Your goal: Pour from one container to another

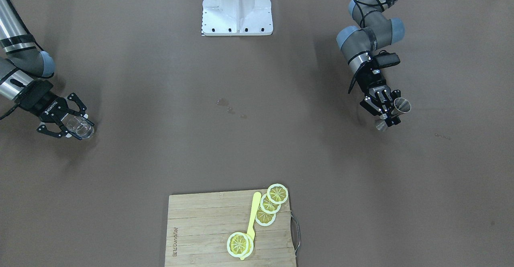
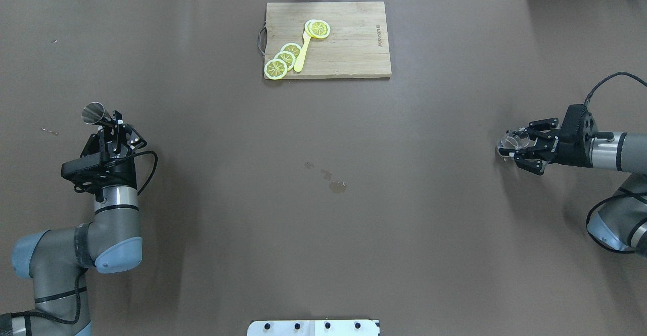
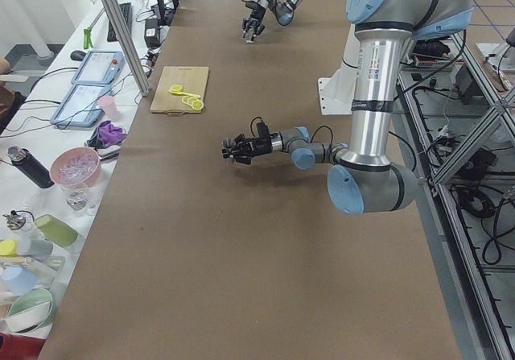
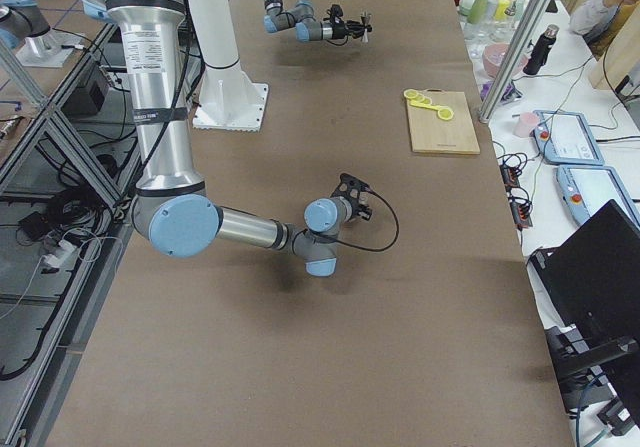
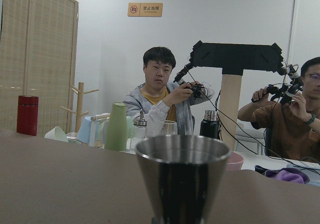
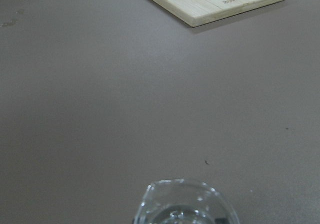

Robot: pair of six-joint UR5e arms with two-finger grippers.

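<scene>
Two containers, two grippers, so we'll start at the jaws. The left gripper (image 2: 112, 124) is clamped on a steel jigger (image 2: 93, 113), pinching it at the narrow waist between its two cones. In the wrist view the big cone sits mouth-up and about level. We can't see inside, so no idea if it's loaded. The right gripper (image 2: 516, 147) is closed around a small clear glass (image 2: 510, 141), one finger on either side of its wall, reaching in at a slant and low. We can't tell whether the glass is resting on the table or just off it.

Our landmark is the cutting board (image 2: 349, 48), which is mid-table at the edge far from the robot. The jigger is well off to the robot's left of the board and closer to the robot. The glass is well off to the board's other side, also closer in. So the two vessels are well apart, with a few wet spots (image 2: 336, 184) between them on the robot's side of the board.

Handling guess: the jigger is light, rigid, slick polished metal, so the waist is the right spot, since the flares stop it sliding. The glass is stiff, smooth and breakable. We'd grip it low on the wall, firm but not crushing, rim left free. By our reckoning no pour has started; the two need bringing together first.
</scene>
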